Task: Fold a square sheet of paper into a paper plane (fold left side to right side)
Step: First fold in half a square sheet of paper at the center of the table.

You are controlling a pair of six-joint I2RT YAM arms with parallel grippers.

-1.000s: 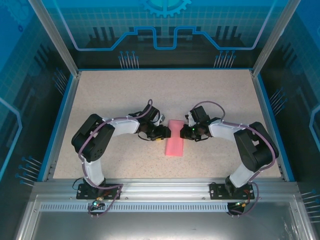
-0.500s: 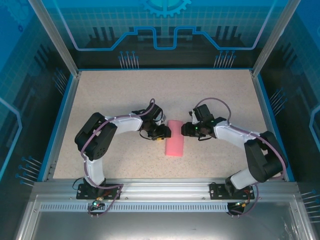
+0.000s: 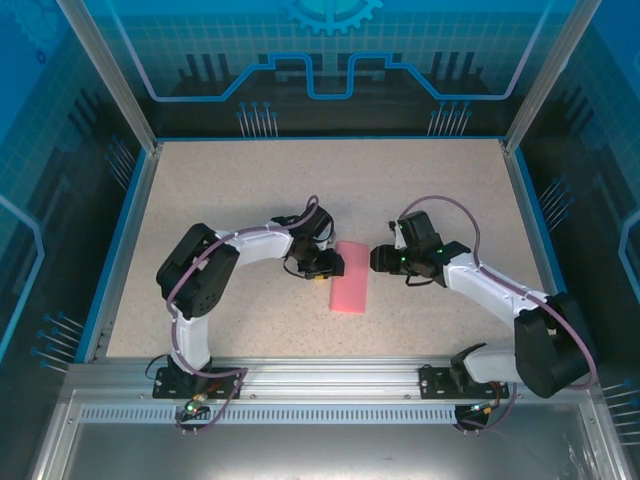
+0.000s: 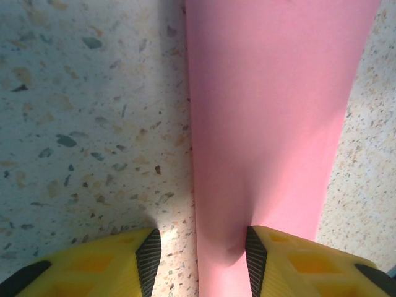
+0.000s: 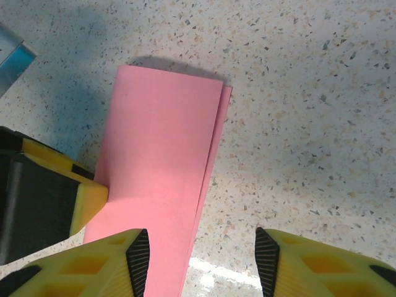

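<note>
Careful, your left gripper [image 4: 199, 258] and right gripper [image 5: 202, 257] both gape empty, and a left fingertip [image 4: 291, 266] touching the folded sheet [image 4: 266, 111] could skew it.

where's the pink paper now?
Top view: the square sheet of paper, folded narrow, lies flat on the table between the left pincer at its left edge and the right pincer.

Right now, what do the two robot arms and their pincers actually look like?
Both the left arm and the right arm have smooth white shells between bulky black joints, with a thin purplish cable looping along each. The left gripper and the right gripper each end in two chunky yellow fingers faced with black ribbed pads.
</note>
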